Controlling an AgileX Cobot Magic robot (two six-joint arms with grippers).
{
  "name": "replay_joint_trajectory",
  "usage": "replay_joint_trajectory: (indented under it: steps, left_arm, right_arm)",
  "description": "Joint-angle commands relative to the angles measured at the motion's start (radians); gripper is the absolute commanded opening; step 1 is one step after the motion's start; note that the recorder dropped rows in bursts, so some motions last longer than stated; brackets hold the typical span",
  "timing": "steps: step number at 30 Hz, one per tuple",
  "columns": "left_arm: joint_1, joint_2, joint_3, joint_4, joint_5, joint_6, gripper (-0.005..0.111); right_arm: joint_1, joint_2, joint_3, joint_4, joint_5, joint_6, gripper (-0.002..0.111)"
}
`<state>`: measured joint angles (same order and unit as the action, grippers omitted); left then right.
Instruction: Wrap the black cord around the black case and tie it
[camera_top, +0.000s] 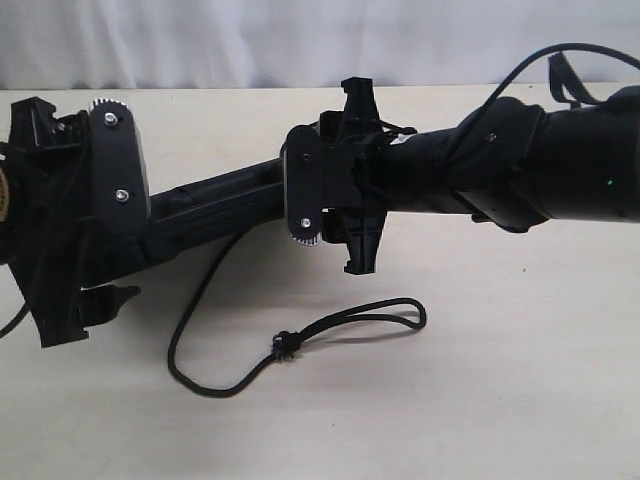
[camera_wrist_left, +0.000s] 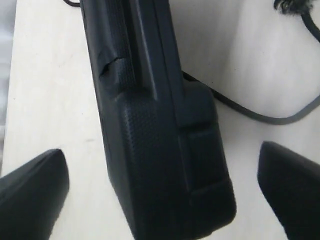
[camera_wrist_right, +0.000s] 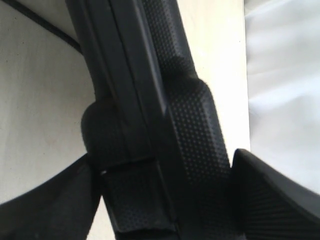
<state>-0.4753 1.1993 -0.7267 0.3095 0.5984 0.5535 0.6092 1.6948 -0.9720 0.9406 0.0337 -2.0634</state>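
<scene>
Arms reach toward each other: right gripper (camera_wrist_right: 165, 157) is clamped on the case (camera_top: 210, 205), left gripper (camera_wrist_left: 160, 152) apart astride its other end.

Flat rectangular black plastic case (camera_wrist_left: 160, 150): matt, finely stippled.
Thin black braided cord (camera_top: 283, 346): woven, rough.
Pale beige desk (camera_top: 480, 400): smooth, matt.
Left gripper's black fingers (camera_wrist_left: 30, 195): matt, smooth.

A pale cream desk (camera_top: 500, 400) with a smooth matte top spreads under the left tool (camera_top: 60, 210) and the right tool (camera_top: 345, 180). Beyond both tools, at the far edge of the desk, hangs a white backdrop (camera_top: 250, 40), seemingly cloth. The light is even and the shadows are soft.
</scene>
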Motion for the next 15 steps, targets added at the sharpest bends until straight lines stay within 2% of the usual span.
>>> replay_joint_trajectory:
  steps: [1,5,9,15]
  left_arm:
    - [-0.001,0.078,0.005,0.023,-0.039,0.0,0.097]
    - [-0.001,0.13,0.005,0.049,-0.105,0.0,0.097]
    - [0.006,0.168,0.005,0.087,-0.11,-0.013,0.097]
    - [0.099,0.222,0.005,0.098,-0.117,-0.062,0.097]
  right_arm:
    - [-0.005,-0.017,-0.004,0.041,0.001,0.037,0.004]
    - [-0.005,-0.017,-0.004,0.076,0.001,0.037,0.004]
    - [-0.005,-0.017,-0.004,0.083,-0.003,0.037,0.004]
    - [-0.005,-0.017,-0.004,0.083,-0.003,0.037,0.004]
